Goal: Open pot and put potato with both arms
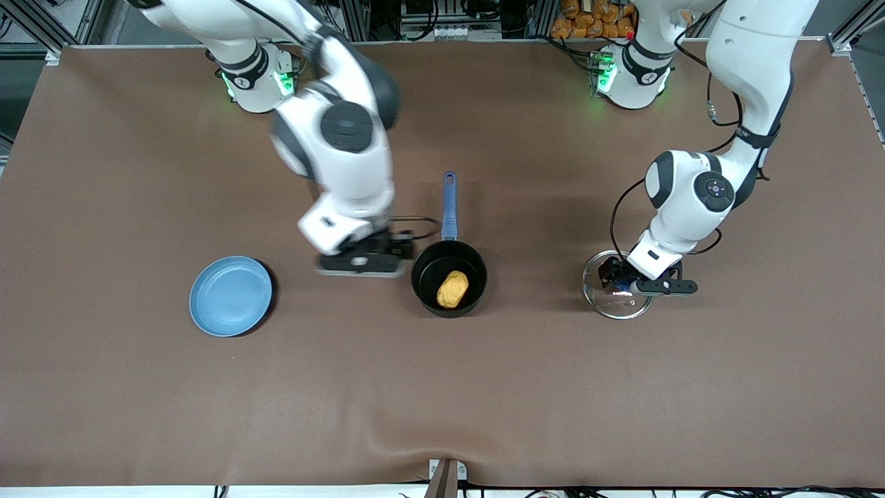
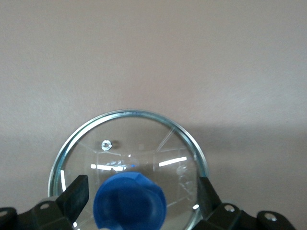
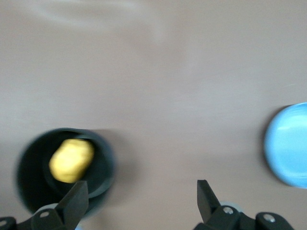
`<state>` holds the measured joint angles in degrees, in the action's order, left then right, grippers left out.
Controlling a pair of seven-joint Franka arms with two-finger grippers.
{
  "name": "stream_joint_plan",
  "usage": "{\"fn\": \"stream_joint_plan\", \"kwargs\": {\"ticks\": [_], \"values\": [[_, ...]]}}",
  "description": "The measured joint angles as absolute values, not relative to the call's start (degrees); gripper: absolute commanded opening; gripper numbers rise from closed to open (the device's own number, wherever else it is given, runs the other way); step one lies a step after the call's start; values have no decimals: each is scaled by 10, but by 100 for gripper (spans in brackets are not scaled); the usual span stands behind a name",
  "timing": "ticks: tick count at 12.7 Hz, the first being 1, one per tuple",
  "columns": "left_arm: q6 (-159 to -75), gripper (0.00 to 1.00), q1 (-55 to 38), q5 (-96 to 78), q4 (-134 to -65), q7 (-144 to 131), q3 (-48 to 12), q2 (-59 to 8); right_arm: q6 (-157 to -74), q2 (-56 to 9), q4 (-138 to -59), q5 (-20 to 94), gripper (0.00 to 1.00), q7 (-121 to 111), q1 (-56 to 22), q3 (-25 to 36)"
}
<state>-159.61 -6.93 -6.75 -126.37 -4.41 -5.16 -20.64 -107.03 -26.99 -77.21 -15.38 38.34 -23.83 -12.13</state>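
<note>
Potato [image 1: 453, 289] in the uncovered pot [image 1: 449, 278], lid [image 1: 615, 296] set down toward the left arm's end of the worktop [image 1: 442, 387].

I see the left end effector [image 2: 143, 191] spread wide around the lid's blue knob [image 2: 129, 201], not gripping it; glass is fragile and slick, so I judge that knob the only sound hold. The right end effector [image 3: 143, 195] hangs wide and empty over bare worktop between pot and plate [image 1: 231, 296]. The potato looks firm and light; I'd pinch across its short width.
</note>
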Motion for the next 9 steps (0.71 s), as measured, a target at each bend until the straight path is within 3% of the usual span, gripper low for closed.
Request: {"fn": "stream_joint_plan", "kwargs": {"ticks": [6,9], "values": [[-1339,100,-60,-56,-1249,-44,-46,-8,-992,-181,-789,-66,100,174,-62,-119],[-1176,100,-36,-29,-1202,-45,-46,76,-984,-144,-826,-54,100,86,2,-118]]}}
